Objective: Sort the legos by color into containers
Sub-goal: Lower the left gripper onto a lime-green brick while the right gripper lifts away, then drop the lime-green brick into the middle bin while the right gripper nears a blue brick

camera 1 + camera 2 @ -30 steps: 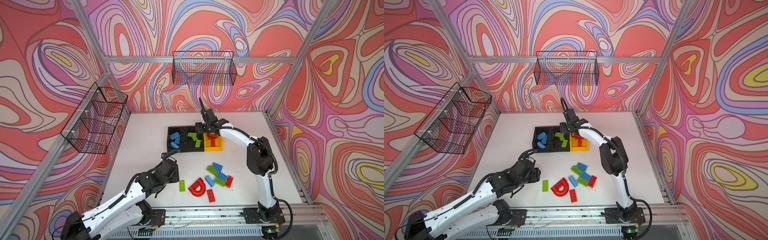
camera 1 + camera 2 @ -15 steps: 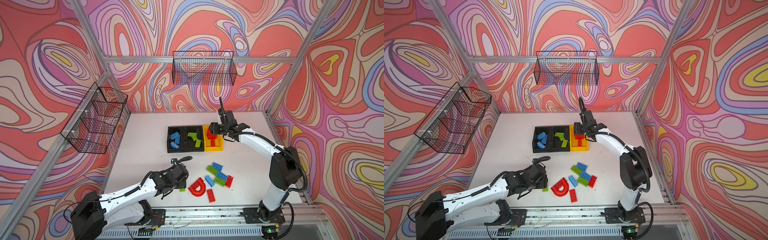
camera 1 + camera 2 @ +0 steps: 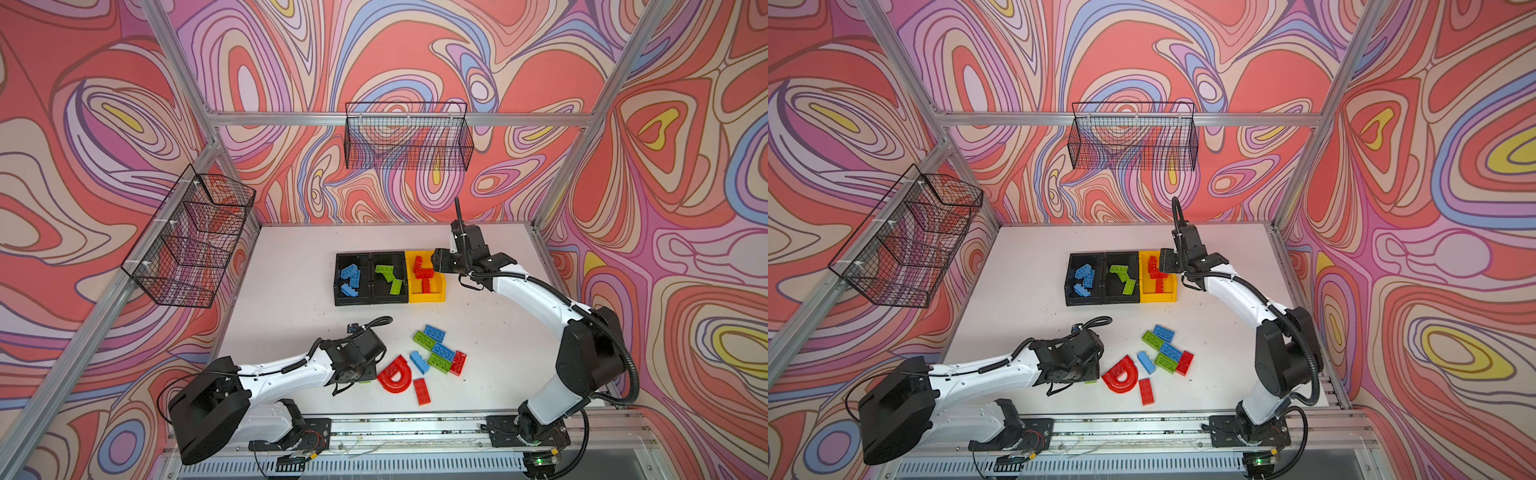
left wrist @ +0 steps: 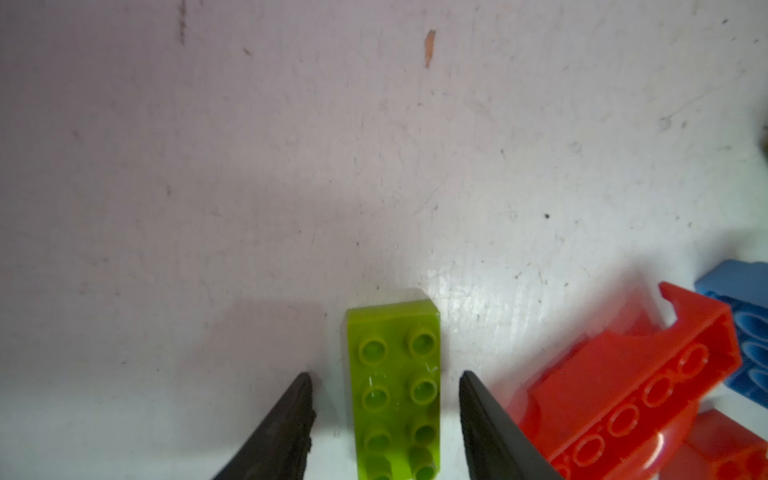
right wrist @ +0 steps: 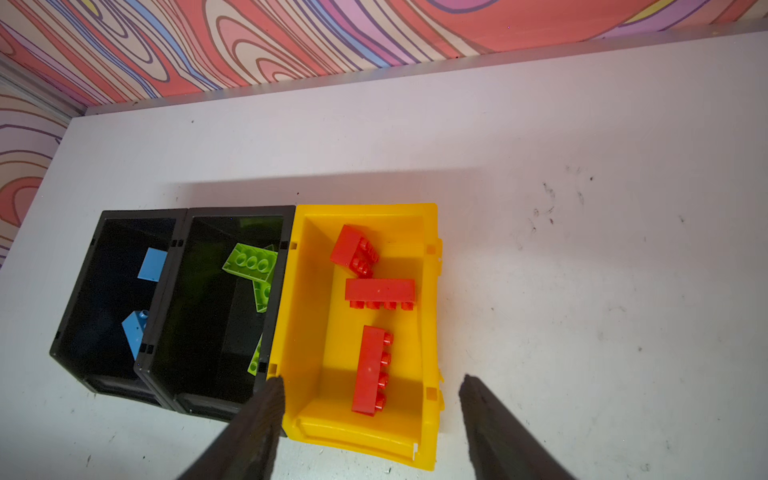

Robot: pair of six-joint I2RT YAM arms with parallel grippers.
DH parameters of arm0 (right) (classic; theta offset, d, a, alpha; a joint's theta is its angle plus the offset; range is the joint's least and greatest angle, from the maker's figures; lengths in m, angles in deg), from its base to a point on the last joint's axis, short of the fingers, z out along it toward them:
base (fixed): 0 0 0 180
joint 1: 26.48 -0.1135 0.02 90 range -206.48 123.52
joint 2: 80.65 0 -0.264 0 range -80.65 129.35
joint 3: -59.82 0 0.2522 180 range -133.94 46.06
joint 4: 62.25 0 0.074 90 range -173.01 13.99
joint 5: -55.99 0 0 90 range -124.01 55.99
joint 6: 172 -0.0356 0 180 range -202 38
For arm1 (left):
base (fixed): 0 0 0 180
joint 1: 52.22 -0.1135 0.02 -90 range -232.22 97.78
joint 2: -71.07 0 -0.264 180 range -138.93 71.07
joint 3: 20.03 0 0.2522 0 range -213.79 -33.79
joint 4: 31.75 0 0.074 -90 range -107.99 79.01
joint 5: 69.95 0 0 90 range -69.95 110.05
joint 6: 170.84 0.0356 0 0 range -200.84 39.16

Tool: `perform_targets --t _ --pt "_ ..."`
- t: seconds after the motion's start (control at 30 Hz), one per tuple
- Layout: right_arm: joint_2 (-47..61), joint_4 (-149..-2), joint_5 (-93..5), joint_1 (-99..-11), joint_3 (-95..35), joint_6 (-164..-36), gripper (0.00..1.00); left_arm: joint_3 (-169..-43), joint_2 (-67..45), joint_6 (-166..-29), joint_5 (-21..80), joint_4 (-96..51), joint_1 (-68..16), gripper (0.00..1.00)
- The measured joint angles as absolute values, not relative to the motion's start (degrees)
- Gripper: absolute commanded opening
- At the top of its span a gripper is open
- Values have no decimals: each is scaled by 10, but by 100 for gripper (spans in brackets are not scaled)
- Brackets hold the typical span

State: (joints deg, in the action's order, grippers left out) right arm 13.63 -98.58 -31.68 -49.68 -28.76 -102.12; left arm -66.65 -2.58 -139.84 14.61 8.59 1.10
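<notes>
My left gripper (image 4: 384,374) is open and low over the table, its fingers on either side of a lime green brick (image 4: 395,386) with a gap on each side. A red arch (image 3: 395,380) lies just right of it, next to a red brick (image 3: 422,391) and a cluster of blue, green and red legos (image 3: 440,353). At the back stand three containers in a row: a black one (image 3: 337,286) with blue bricks, a black one (image 3: 372,293) with green, and a yellow one (image 5: 307,311) with red. My right gripper (image 5: 372,377) hangs open and empty at the yellow one's right edge, toward the back.
Black wire baskets hang on the left wall (image 3: 191,241) and the back wall (image 3: 407,141). The arm bases sit on a metal rail (image 3: 415,428) along the front edge of the white table (image 3: 291,291). Aluminium posts frame the cell.
My left arm has swung right along the front to the green brick and its jaws have narrowed round it. My right gripper has moved right, from the middle container to the yellow one's right side.
</notes>
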Motion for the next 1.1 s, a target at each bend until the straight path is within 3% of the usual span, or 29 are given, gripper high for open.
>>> perform_targets --t 0.5,0.83,1.1 --pt "135 -985 -310 -493 -266 -1027 70 -670 -36 -1384 153 73 -23 26" --pt "135 -986 -294 -493 -265 -1035 70 -731 -87 -1266 164 72 -124 24" --pt "134 -988 -287 -489 -262 -1037 70 -824 -177 -1177 173 39 -155 24"
